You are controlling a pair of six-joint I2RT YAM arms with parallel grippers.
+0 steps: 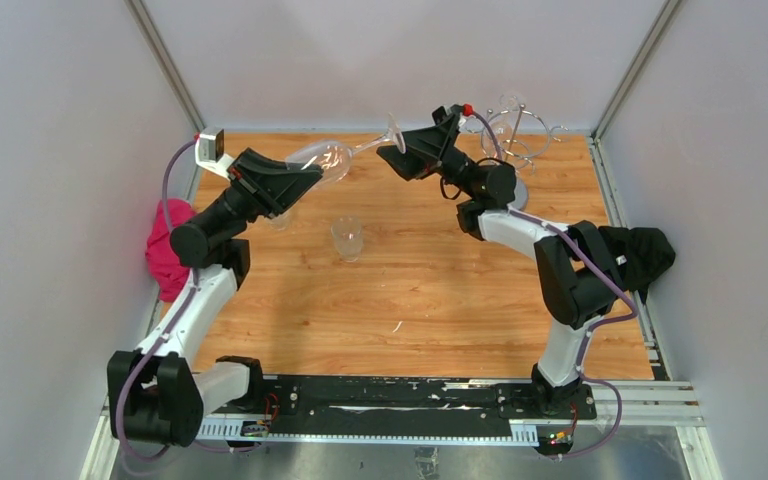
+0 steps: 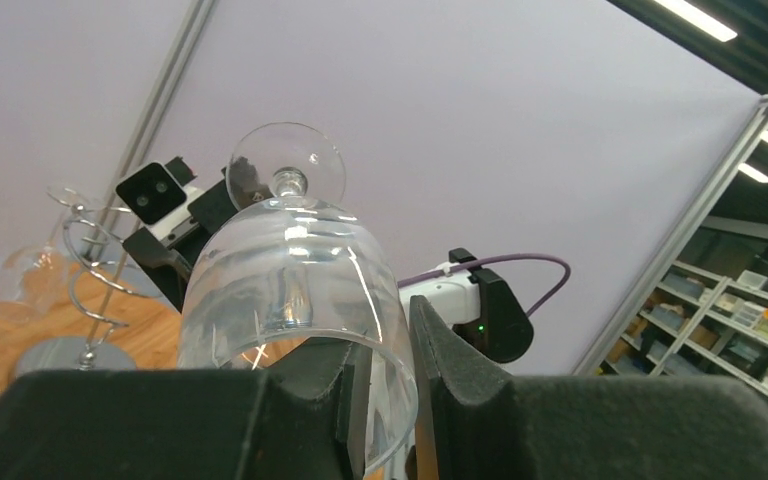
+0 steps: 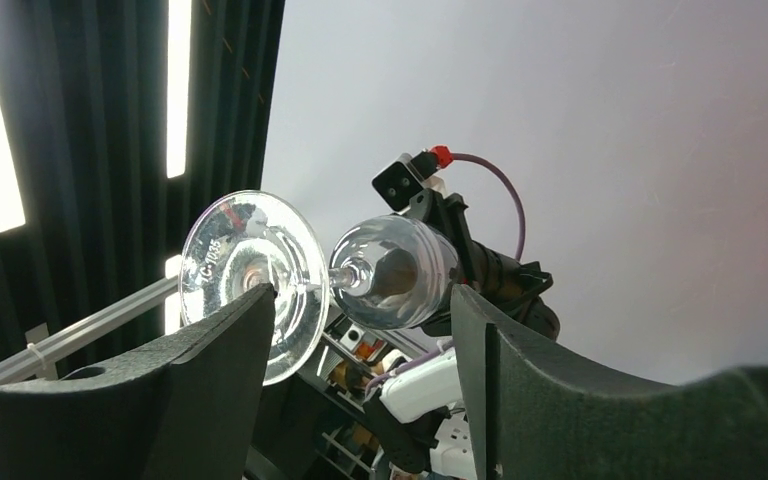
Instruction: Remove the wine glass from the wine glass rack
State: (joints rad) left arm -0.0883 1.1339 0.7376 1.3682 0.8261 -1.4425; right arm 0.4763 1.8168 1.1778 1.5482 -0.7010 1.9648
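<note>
Over the wooden surface (image 1: 430, 300), top view: we found the wine glass (image 1: 325, 160) off the wine glass rack (image 1: 515, 140) and up in the air. It was tilted, bowl low and left, foot high and right. The left arm (image 1: 220, 215) had its jaws closed on the bowl end. The right arm (image 1: 520, 230) reached in from the rack side, its jaws just beside the foot. The rack stood at the far right of the surface, apart from the held glass. A clear glass (image 1: 347, 238) stood on the wood below. A pink cloth (image 1: 165, 250) lay at the left edge and a black cloth (image 1: 645, 255) at the right.

Left wrist view: the left jaws were pinched nearly together, with the bowl's rim wall between them. A second glass (image 2: 20, 285) hung bowl-down on the rack behind.

Right wrist view: the right jaws stood wide apart and gripped nothing. The stem crossed the gap between them. The foot sat at the left-hand finger, and we could not tell whether it touched.
</note>
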